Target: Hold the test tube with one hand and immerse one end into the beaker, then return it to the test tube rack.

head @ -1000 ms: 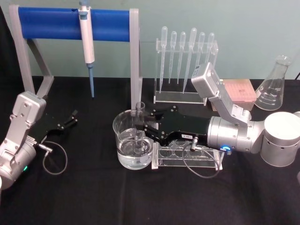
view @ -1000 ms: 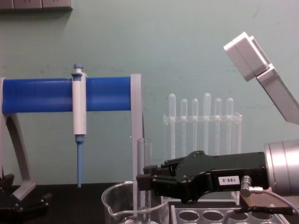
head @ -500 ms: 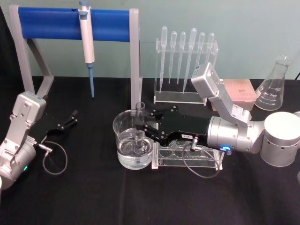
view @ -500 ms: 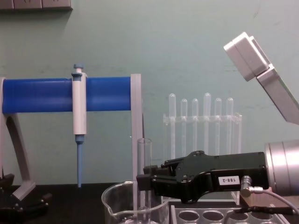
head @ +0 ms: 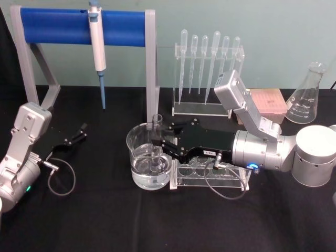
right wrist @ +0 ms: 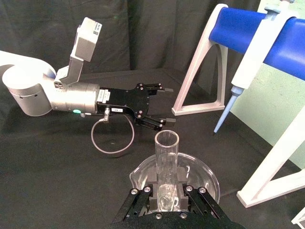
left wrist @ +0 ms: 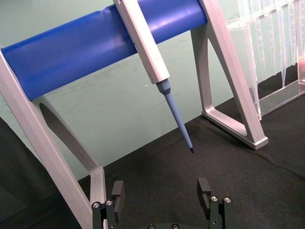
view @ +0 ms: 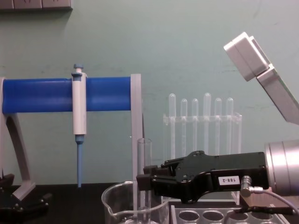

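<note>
Head view: on a black table (head: 105, 220), the right gripper (head: 160, 143) reaches in from 3 o'clock, its jaws clamped on an upright test tube (head: 156, 126). The tube stands inside the beaker (head: 134, 155), which sits just below centre. The tube's round end appears to dip into the clear liquid at the bottom. A clear test tube rack (head: 184, 173) lies just beside the beaker at its 3 o'clock, under the right arm. The left gripper (head: 79, 132) is well apart, at the beaker's 9 o'clock. A blue stand (head: 63, 26) holding a pipette (head: 96, 42) is at 11 o'clock

Left wrist view: the left gripper (left wrist: 160, 191) has its two fingers spread wide with nothing between them, and the pipette (left wrist: 147, 52) hangs beyond

Right wrist view: the right gripper (right wrist: 167, 200) pinches the test tube (right wrist: 167, 152), open rim upward, over the beaker (right wrist: 205, 171)

Chest view: the test tube (view: 144, 158) is vertical, its rim at 12 o'clock above the right gripper (view: 141, 181) and its lower part inside the beaker (view: 112, 210)
</note>
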Controlling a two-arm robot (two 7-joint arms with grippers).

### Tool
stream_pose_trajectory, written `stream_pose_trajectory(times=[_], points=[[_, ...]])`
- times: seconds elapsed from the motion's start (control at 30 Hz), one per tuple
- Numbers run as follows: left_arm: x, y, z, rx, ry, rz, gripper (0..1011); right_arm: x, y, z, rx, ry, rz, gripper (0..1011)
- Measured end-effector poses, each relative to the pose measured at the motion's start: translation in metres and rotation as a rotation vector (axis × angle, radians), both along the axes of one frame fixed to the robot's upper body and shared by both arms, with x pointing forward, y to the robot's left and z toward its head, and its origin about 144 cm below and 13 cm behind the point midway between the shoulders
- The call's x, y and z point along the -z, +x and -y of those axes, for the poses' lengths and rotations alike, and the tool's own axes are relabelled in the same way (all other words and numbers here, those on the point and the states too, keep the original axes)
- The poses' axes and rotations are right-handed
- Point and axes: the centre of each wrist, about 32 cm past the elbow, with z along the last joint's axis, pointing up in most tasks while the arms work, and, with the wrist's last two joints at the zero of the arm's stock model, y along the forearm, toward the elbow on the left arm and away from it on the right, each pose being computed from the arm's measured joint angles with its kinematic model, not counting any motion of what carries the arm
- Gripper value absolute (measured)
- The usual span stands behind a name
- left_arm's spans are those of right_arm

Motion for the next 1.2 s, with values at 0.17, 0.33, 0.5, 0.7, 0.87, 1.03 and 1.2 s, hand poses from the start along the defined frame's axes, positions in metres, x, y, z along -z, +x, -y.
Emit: stream_pose_trajectory(times=[0.17,0.33,0.5,0.7,0.87,1.03,1.2], points=[[0.0,0.0,0.0,0.0,0.0,0.0,1000,0.0,0.0,0.0,0.0,0.0,0.0,238],[0.0,0.0,0.0,0.0,0.0,0.0,1000,0.0,0.0,0.0,0.0,0.0,0.0,238],[0.0,0.0,0.0,0.0,0.0,0.0,1000,0.0,0.0,0.0,0.0,0.0,0.0,238],[0.0,0.0,0.0,0.0,0.0,0.0,1000,0.0,0.0,0.0,0.0,0.0,0.0,238],[0.0,0.0,0.0,0.0,0.0,0.0,1000,0.0,0.0,0.0,0.0,0.0,0.0,238],[0.0,0.0,0.0,0.0,0.0,0.0,1000,0.0,0.0,0.0,0.0,0.0,0.0,238],[0.0,0.0,0.0,0.0,0.0,0.0,1000,0.0,0.0,0.0,0.0,0.0,0.0,238]])
